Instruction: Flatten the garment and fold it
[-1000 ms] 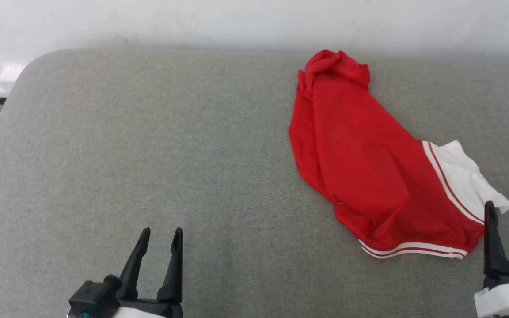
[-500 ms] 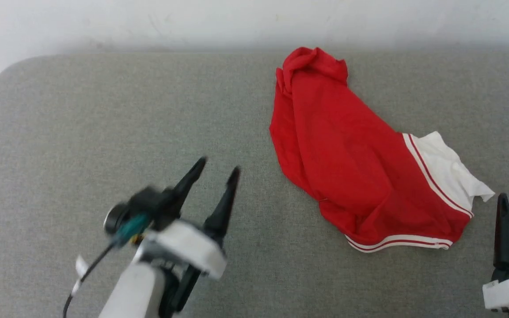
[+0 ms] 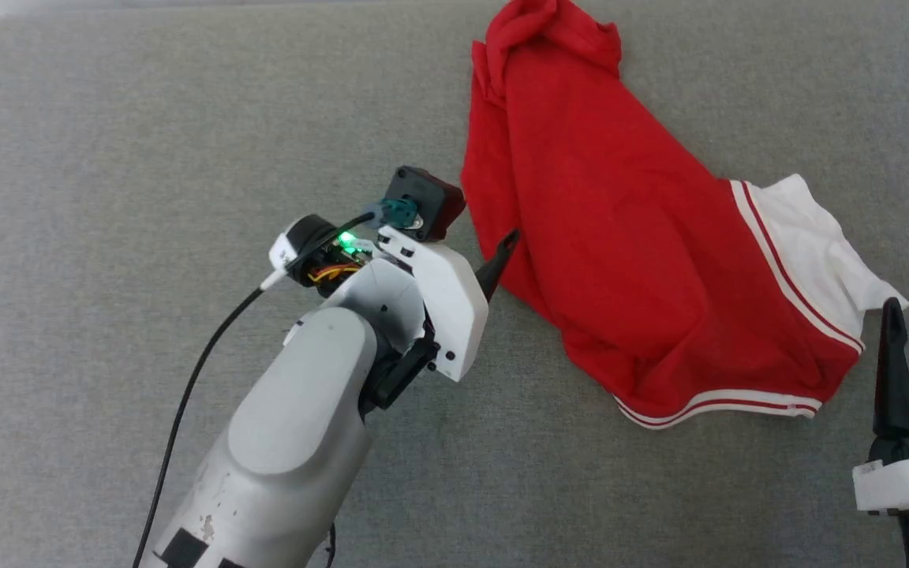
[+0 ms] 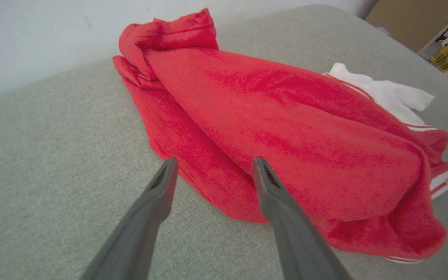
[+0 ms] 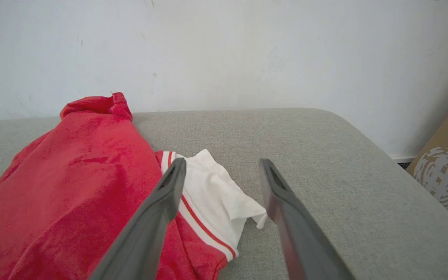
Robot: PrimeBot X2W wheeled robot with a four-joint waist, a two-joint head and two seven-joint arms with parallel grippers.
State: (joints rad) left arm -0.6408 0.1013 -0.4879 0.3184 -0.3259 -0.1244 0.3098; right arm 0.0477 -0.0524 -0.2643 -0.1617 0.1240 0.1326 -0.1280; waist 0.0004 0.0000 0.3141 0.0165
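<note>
Caught the left gripper low over the grey padded surface, fingers spread well apart, nothing held between them. Saw it straddling the left edge of the garment in the left wrist view, 1 fingertip in front of red cloth, the other over bare grey just beside it. Could not tell touching from just clear. Picked out, in the head view, 1 dark finger poking past the white wrist housing toward the red cloth. Spotted a green light lit on the wrist and a black cable trailing back beside the pale forearm.

Found the right gripper parted just as wide and holding nothing, poised near the surface's right side, close to the white sleeve. Placed 1 of its fingers in front of the sleeve's striped seam in the right wrist view, the other over bare grey past the sleeve's loose corner.

Found the garment crumpled on the right half of the surface. Traced the red body from a bunched lump near the far edge down toward the near right. Marked 1 white sleeve sticking out to the right, and a red-and-white striped hem at the near end.

Glimpsed a white wall behind the far edge and a brown cardboard box beyond the surface's right corner.
</note>
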